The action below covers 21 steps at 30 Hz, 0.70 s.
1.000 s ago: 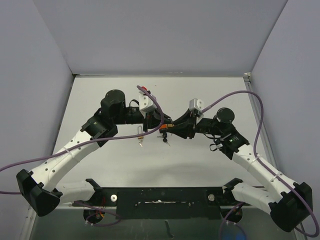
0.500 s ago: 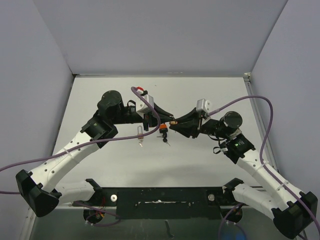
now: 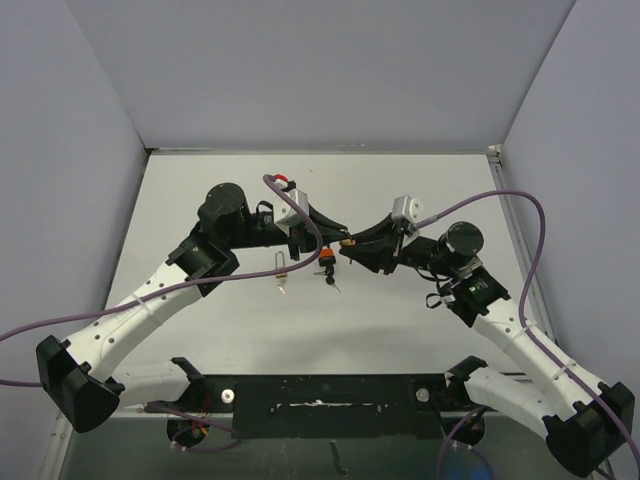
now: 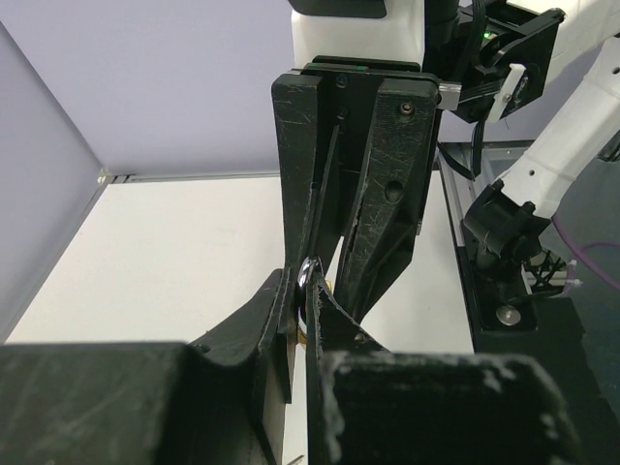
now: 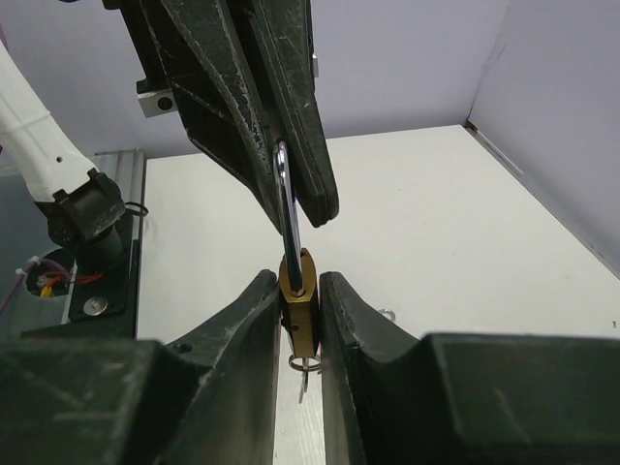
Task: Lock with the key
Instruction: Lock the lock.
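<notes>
pinching the brass padlock [image 5: 297,281] by its body, the right gripper [image 5: 298,302] holds it mid-air while the left gripper [image 4: 306,291] squeezes its steel shackle [image 5: 287,189]; pulling unevenly could wrench it free and drop it, key ring [image 5: 303,364] dangling underneath

I count two end effectors, the left end effector [image 4: 302,300] and the right end effector [image 5: 296,310], and two purple cables [image 3: 500,193]. I see two brass padlocks, the held one with one key ring [image 5: 302,362] under it, and whatever hangs on that ring is too small for me to count. The other padlock lies on the worktop [image 3: 220,190].
</notes>
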Each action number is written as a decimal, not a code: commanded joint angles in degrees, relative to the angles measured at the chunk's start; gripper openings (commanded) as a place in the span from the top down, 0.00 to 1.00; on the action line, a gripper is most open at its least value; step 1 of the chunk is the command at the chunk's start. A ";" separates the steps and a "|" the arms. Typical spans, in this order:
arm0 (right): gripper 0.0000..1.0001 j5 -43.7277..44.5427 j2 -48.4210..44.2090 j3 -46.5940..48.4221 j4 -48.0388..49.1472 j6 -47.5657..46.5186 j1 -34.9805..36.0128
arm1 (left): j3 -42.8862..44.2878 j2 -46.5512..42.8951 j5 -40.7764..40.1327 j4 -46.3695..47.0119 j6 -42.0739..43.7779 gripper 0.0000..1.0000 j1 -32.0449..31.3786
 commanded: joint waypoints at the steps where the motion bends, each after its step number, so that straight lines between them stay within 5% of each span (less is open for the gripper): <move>1: 1.00 6.85 -2.30 8.38 23.38 0.04 -0.36 | -5.10 4.66 2.97 -16.54 -2.09 1.00 -1.53; 11: 1.00 2.27 -0.76 8.66 11.89 0.89 -0.18 | -3.96 1.17 -2.61 -8.47 -4.94 1.00 -1.42; 14: 0.80 2.02 -1.13 7.49 7.34 0.41 -0.17 | -1.31 0.70 -5.32 -6.94 -5.03 1.00 -1.28; 17: 0.46 2.75 -2.02 5.92 3.74 0.35 -0.12 | 0.86 0.68 -6.33 -5.64 -5.10 1.00 -1.14; 21: 0.31 4.85 -3.61 4.56 -0.56 -0.34 -0.09 | 3.37 1.08 -7.03 -5.50 -5.09 1.00 -0.92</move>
